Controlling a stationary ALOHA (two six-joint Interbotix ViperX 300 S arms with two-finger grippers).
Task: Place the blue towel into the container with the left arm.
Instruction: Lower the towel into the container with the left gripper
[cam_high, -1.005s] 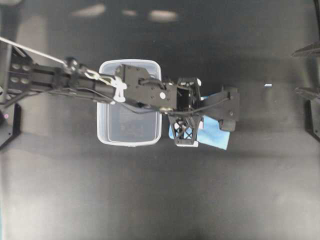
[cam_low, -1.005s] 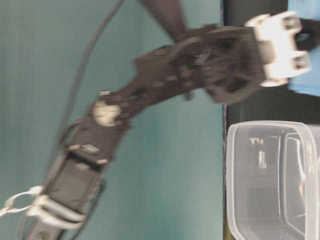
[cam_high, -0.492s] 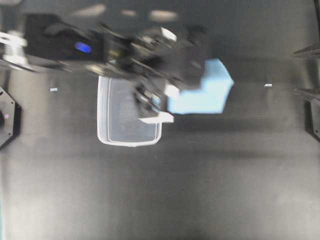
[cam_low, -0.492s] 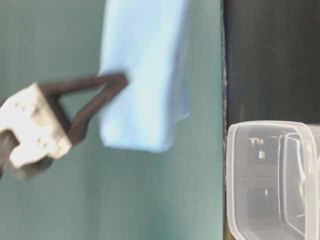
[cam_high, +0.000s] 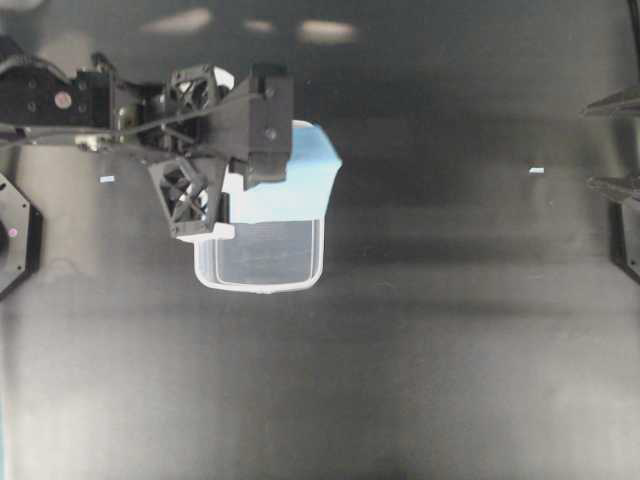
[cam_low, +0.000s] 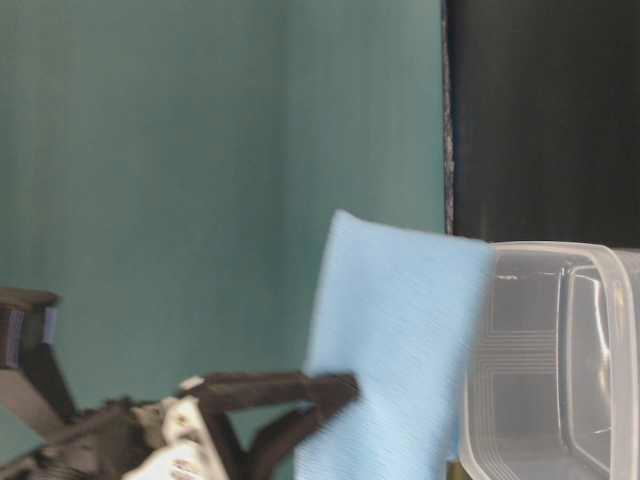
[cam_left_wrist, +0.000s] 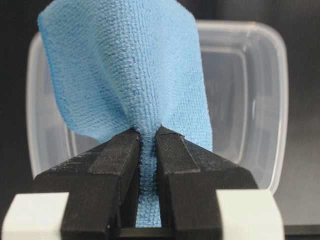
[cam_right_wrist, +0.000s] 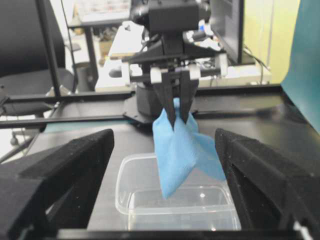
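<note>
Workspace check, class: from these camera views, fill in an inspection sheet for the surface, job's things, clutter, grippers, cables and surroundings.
Surface: black table, bare where visible.
Job's things: blue towel hangs above the clear container; not yet inside.
Clutter: small white speck.
Grippers: left gripper pinches the towel; right gripper open, holding nothing.
Cables: thin wires along the left arm.
Surroundings: teal backdrop; desks and chair behind.

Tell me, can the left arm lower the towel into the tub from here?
Probably yes. The left tool pinches the towel, which hangs over the open tub. Nothing lies between them, and the right tool stays apart.
</note>
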